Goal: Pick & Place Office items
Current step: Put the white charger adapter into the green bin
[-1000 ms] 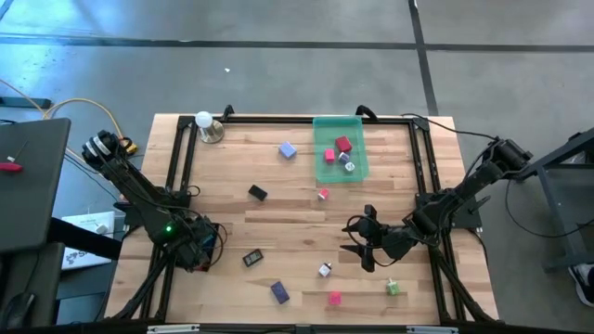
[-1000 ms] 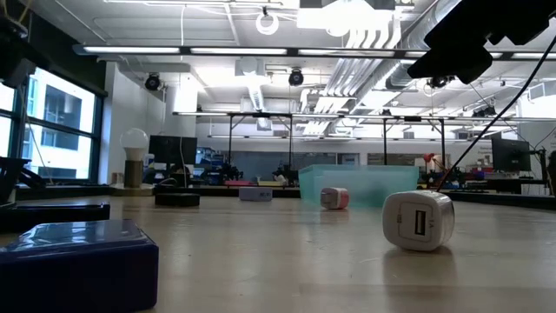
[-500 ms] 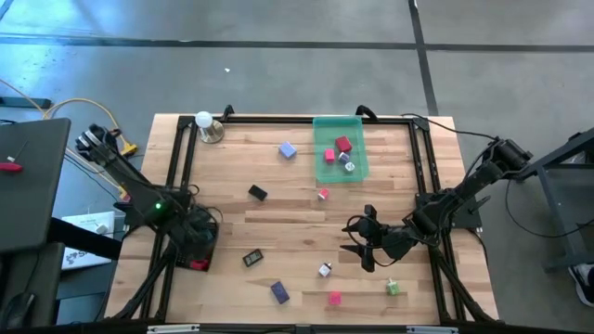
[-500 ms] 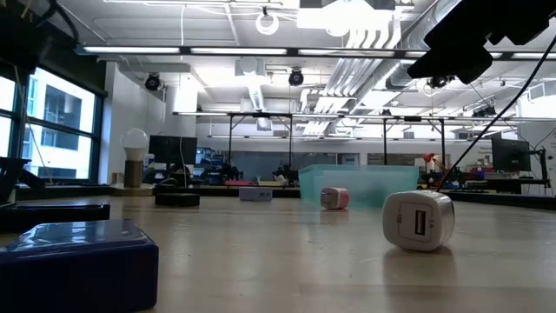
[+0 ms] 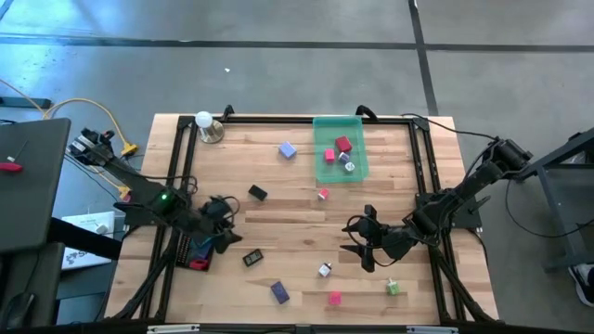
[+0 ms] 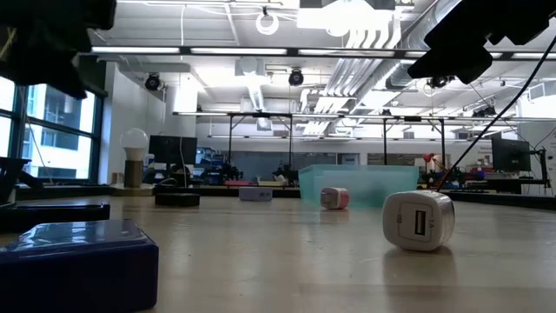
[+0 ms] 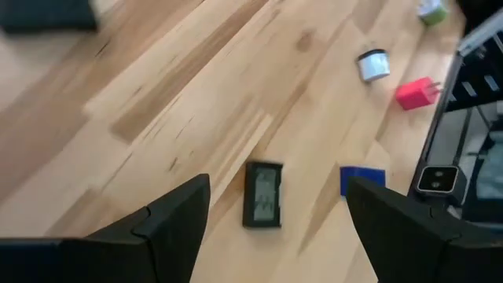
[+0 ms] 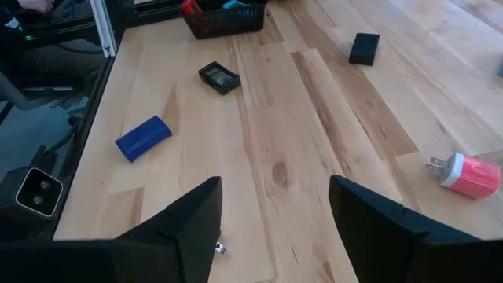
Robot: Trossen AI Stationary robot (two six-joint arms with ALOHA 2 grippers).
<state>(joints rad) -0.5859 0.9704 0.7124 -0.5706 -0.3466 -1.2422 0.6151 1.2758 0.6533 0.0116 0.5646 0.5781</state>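
High view: left hand point(image 5: 225, 237), fingers apart, hovers beside the flat black piece point(image 5: 252, 258); right hand point(image 5: 359, 238), also spread, waits near the white charger block point(image 5: 325, 270) on the counter point(image 5: 288, 223).

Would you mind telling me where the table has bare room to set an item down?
The widest bare wood lies between the lamp, the black block and the left gripper. The strip right of the green tray is bare too. It is crowded around the right gripper, beside the white charger.
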